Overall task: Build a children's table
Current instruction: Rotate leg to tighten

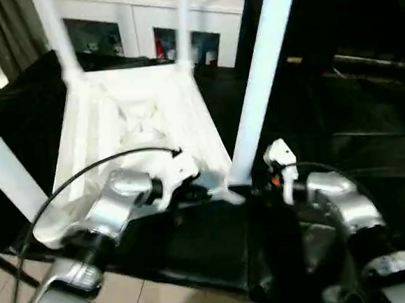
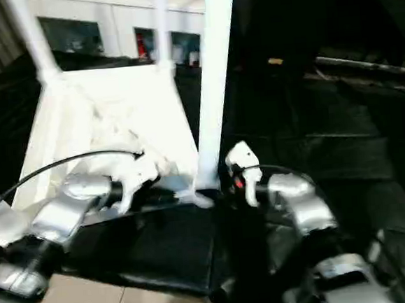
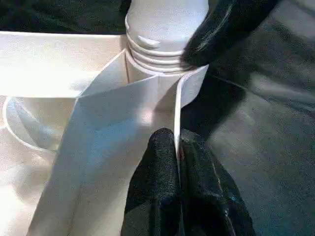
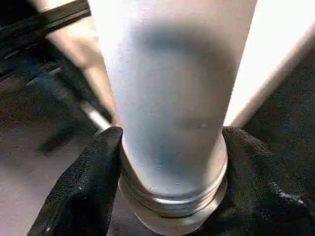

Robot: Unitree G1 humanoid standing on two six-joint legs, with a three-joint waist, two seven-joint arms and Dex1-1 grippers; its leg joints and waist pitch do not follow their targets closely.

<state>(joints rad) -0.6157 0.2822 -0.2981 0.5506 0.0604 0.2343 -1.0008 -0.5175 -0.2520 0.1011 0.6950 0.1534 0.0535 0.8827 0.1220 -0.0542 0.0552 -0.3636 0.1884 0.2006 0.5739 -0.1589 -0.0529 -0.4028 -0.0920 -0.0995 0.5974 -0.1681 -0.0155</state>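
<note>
Left eye view first, read from left to right: a leg (image 1: 4, 167) already fitted rises at the left edge, and the overturned table top (image 1: 133, 122) lies ribbed side up on the black cloth (image 1: 196, 247), with two more legs standing at its far corners. The left gripper (image 3: 178, 162) is pinched tight on the thin side wall of the top, just beside the near right corner socket (image 3: 189, 86) (a steadying hold, by the look of it). Further right, the fourth leg (image 1: 260, 77) stands upright in that socket, its threaded collar still partly showing above the rim. The right gripper (image 4: 170, 162) is set around the base of this leg, one black finger (image 4: 83, 191) on each side, touching or all but touching it; a firm grip cannot be confirmed.

The step in hand is judged to be the screwing-in of the last leg. What is called for next is a firm closing on the leg and a turning of it until the threads are hidden, while the top is kept from twisting.
</note>
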